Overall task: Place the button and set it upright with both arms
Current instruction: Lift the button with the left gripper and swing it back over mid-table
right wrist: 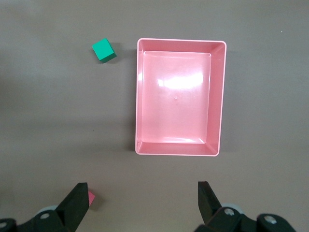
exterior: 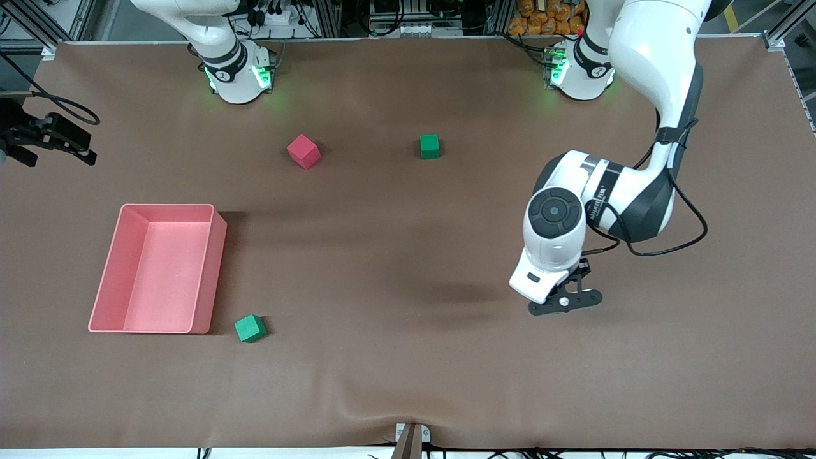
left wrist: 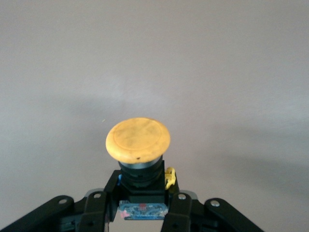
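Observation:
My left gripper [exterior: 565, 302] is well above the table toward the left arm's end, and the arm's hand hides the button in the front view. In the left wrist view the left gripper [left wrist: 140, 205] is shut on the button's black body [left wrist: 141, 178]. The round orange cap [left wrist: 138, 140] sticks out past the fingertips, over bare brown table. My right gripper [right wrist: 142, 193] shows in the right wrist view and at the left edge of the front view. It is open and empty, high above the table beside the pink bin [right wrist: 137, 96].
The pink bin [exterior: 220, 255] stands toward the right arm's end, with a green cube [exterior: 250, 328] beside its nearer corner. A red cube [exterior: 303, 151] and another green cube [exterior: 429, 146] lie nearer the robots' bases. The right wrist view shows a green cube [right wrist: 104, 50] and a red cube [right wrist: 91, 198].

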{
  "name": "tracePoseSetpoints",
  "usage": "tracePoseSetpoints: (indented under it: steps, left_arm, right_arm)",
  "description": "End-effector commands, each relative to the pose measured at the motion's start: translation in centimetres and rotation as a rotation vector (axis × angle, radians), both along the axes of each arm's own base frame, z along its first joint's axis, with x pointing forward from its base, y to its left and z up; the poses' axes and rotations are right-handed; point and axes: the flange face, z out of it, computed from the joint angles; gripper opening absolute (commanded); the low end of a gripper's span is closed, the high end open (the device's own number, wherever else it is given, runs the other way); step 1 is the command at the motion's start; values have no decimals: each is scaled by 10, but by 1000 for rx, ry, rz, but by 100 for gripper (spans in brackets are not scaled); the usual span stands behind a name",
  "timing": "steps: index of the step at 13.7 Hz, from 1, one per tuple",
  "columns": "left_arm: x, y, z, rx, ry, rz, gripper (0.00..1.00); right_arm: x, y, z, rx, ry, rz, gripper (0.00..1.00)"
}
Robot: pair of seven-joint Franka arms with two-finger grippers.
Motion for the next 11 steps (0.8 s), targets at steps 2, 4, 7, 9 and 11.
tracePoseSetpoints:
  steps: [2,4,7,9,11]
  left_arm:
    - [-18,-57,7,-37,-107,-26,0]
    - [-25,-85,11,-37,-199,-83,0]
    - [-41,-132,-13,-32,-327,-158,0]
    - [-58,-167,-34,-76,-396,-193,0]
    - [-66,-188,-34,-178,-462,-194,0]
  right_arm:
    - [1,-1,3,-17,14,8,100]
    - [1,0,2,-16,19,8,100]
    - [1,0,2,-16,19,10,100]
    - [1,0,2,-16,19,10,100]
    - [1,0,2,-16,19,8,100]
